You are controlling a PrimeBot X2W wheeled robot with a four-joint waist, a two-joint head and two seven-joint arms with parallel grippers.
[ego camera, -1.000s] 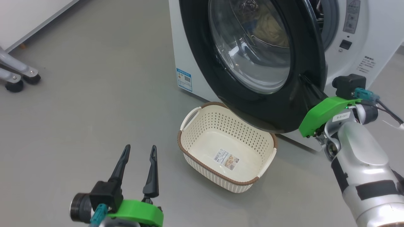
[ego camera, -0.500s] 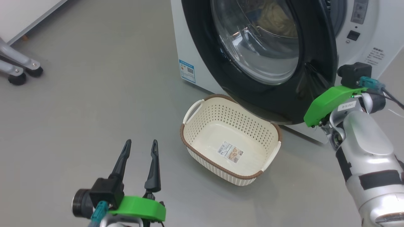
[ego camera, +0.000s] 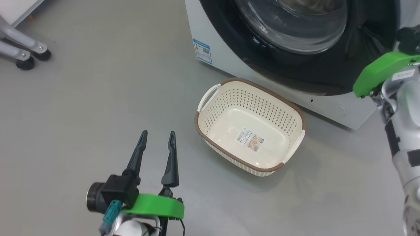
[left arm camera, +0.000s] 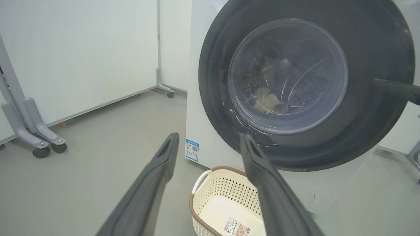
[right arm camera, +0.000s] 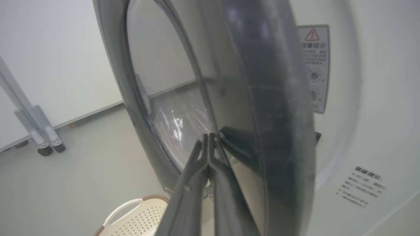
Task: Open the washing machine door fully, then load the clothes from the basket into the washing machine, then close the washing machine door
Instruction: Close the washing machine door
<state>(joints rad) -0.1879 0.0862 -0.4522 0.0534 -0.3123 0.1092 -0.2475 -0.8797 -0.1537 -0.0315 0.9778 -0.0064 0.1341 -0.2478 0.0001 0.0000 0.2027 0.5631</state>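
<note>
1. Left tool (ego camera: 157,132): at 7 o'clock in my head view. Its fingers are spread wide with nothing between them. It hangs over the floor (ego camera: 92,98), well apart from the basket.
2. Right tool (right arm camera: 207,137): fingers pressed together, gripping nothing. The tips lie against the door's outer face, at the edge of the glass. My left wrist view shows one finger crossing the rim at 3 o'clock.
3. Door (ego camera: 315,78): black rim, clear bowl, standing ajar, its free edge well out from the washer front. It is not latched.
4. Washer (ego camera: 223,62): white, at 1 o'clock in my head view, with a sticker (ego camera: 202,51) at its lower corner.
5. Clothes (left arm camera: 270,102): a pale heap inside the drum, seen through the glass at its 7 o'clock.
6. Basket (ego camera: 249,101): on the floor, at 6 o'clock from the door and just beside the washer. A label (ego camera: 251,140) sits on its bare bottom.
7. Castor legs (ego camera: 24,54): at 10 o'clock in my head view.
</note>
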